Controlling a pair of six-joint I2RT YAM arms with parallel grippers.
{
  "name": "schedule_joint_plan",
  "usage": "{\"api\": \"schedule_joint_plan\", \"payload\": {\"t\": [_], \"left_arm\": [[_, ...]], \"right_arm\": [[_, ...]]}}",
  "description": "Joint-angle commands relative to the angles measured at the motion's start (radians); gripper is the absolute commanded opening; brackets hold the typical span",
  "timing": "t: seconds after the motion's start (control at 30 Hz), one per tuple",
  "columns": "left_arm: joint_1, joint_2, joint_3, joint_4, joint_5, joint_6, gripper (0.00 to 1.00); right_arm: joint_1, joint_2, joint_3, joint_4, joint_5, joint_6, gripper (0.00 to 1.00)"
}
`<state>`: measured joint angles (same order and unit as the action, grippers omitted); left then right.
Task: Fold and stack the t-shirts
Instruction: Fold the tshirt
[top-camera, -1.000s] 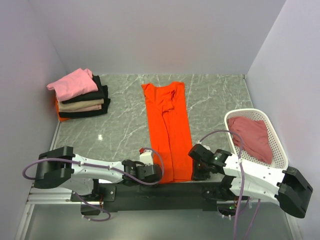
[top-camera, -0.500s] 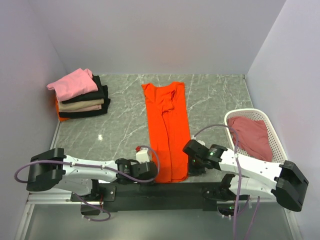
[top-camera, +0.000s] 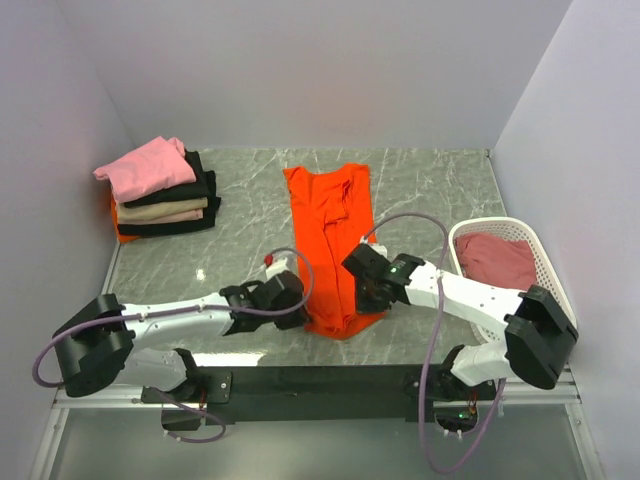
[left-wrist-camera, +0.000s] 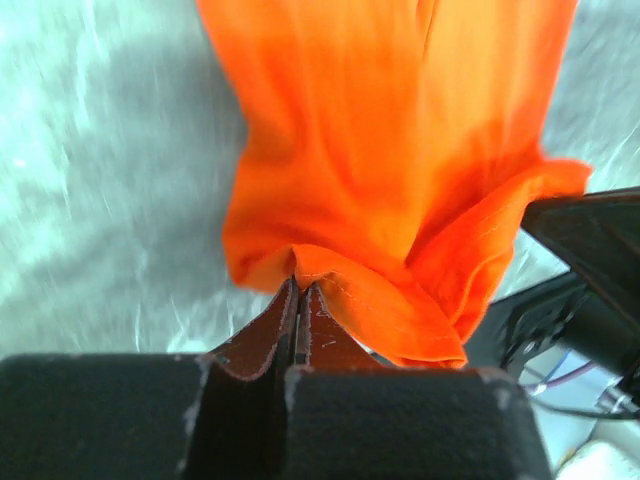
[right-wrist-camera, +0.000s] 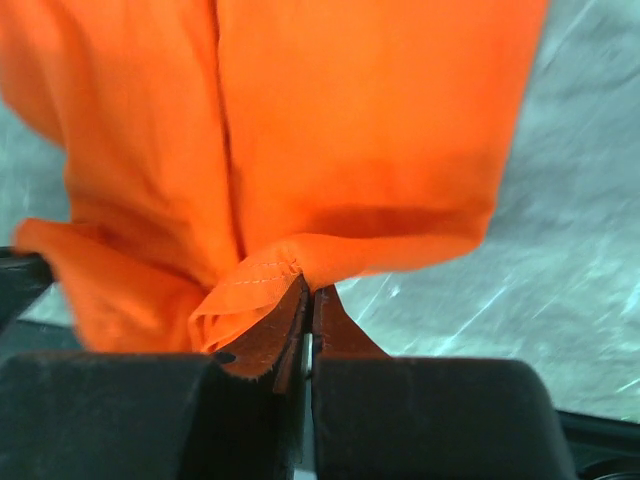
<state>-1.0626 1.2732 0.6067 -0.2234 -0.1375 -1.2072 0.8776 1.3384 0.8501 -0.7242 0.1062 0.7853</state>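
Observation:
A long bright orange t-shirt lies lengthwise down the middle of the marble table, collar end at the far side. Its near hem is raised off the table and bunched between both grippers. My left gripper is shut on the hem's left corner; in the left wrist view the cloth spills from the closed tips. My right gripper is shut on the right corner, where stitched hem folds over the tips. A dusty rose t-shirt lies crumpled in the basket.
A stack of folded shirts stands at the back left, pink on top, with black and beige layers below. The white lattice basket sits at the right edge. Grey walls close in the table on three sides.
Both grippers have closed on the orange shirt's near hem and carried it up and away from the table's near edge, so the shirt's near end now sags in a fold between them.

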Motion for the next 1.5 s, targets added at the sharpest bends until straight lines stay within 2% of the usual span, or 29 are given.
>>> {"api": "schedule_joint_plan", "payload": {"t": [0.0, 0.27, 0.57, 0.77, 1.13, 1.47], "left_arm": [[0.070, 0.026, 0.079, 0.047, 0.061, 0.104, 0.01], [0.197, 0.178, 0.208, 0.030, 0.104, 0.244, 0.01], [0.340, 0.353, 0.438, -0.057, 0.104, 0.412, 0.01], [0.437, 0.433, 0.514, -0.099, 0.110, 0.483, 0.01], [0.493, 0.569, 0.677, -0.122, 0.142, 0.563, 0.01], [0.544, 0.594, 0.737, -0.100, 0.145, 0.580, 0.01]], "right_arm": [[-0.057, 0.021, 0.058, 0.031, 0.049, -0.090, 0.00], [-0.210, 0.097, 0.153, 0.089, 0.035, -0.230, 0.00], [-0.334, 0.329, 0.342, 0.121, 0.027, -0.339, 0.00], [-0.388, 0.433, 0.475, 0.109, 0.016, -0.383, 0.00], [-0.453, 0.590, 0.681, 0.059, -0.007, -0.429, 0.00], [-0.476, 0.671, 0.745, 0.046, -0.020, -0.454, 0.00]]}}
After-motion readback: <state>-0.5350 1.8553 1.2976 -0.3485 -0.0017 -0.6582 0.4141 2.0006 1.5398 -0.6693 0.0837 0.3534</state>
